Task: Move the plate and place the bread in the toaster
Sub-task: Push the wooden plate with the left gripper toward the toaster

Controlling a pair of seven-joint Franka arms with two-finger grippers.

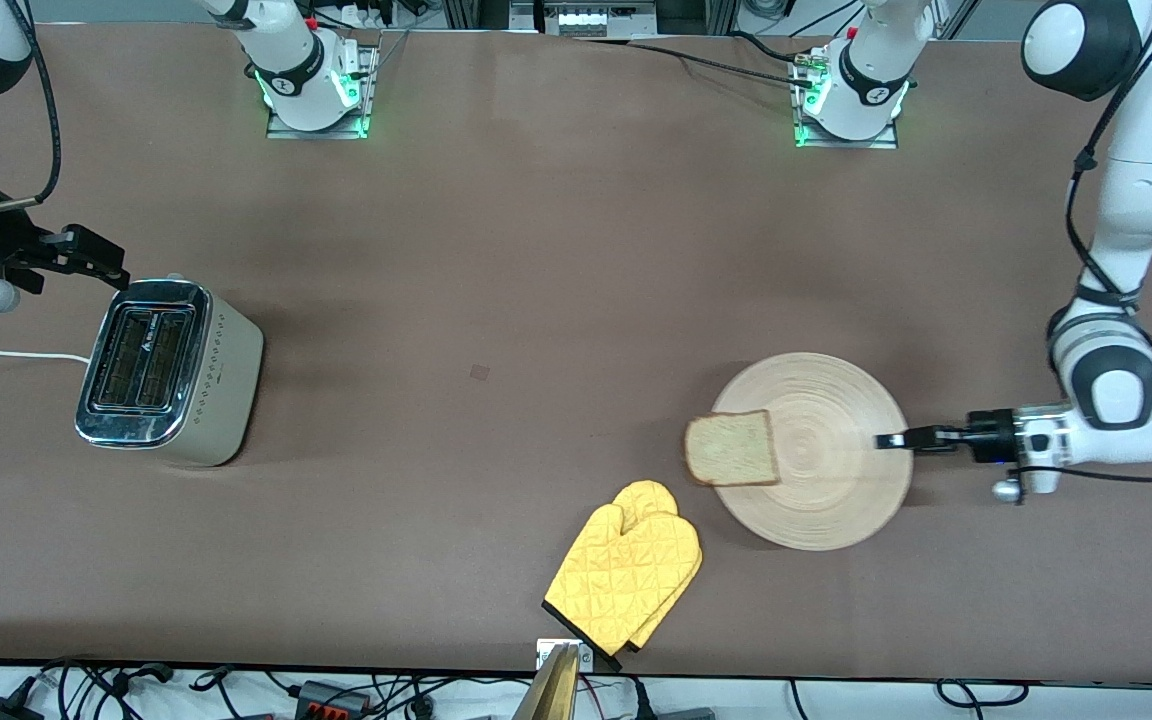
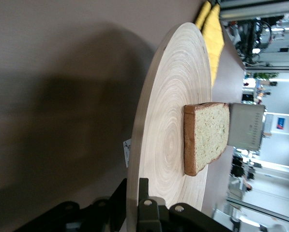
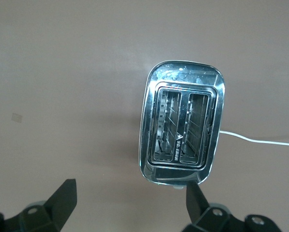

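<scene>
The left tool [image 1: 884, 440] sits low at the edge of the plate [image 1: 826, 480], in the lower part of the front view toward the left arm's end of the desk [image 1: 536, 250]. In the left wrist view its dark fingers [image 2: 143, 212] stand on either side of the wooden rim [image 2: 168, 121], pinched narrow on it, so it appears to hold the plate by its edge. That hold suits sliding or lifting the plate without touching the bread [image 1: 731, 448]. The bread lies flat on the plate, on the part toward the right arm's end, with one edge hanging over the rim [image 2: 207, 137]; that probably leaves it easy to pick off. The right tool [image 1: 101, 262] hangs with its jaws spread wide [image 3: 129, 208] and nothing in them, over the desk just beside the toaster [image 1: 176, 370], at mid-height of the front view toward the right arm's end. From its wrist view both slots [image 3: 183, 128] show empty, so this arm looks to be waiting. Counted: one plate, one slice of bread, one toaster with two slots and one white cord [image 1: 6, 354], two tools. A yellow oven mitt [image 1: 626, 565] lies nearer the front camera than the plate; whether it is one mitt or two stacked I cannot tell
</scene>
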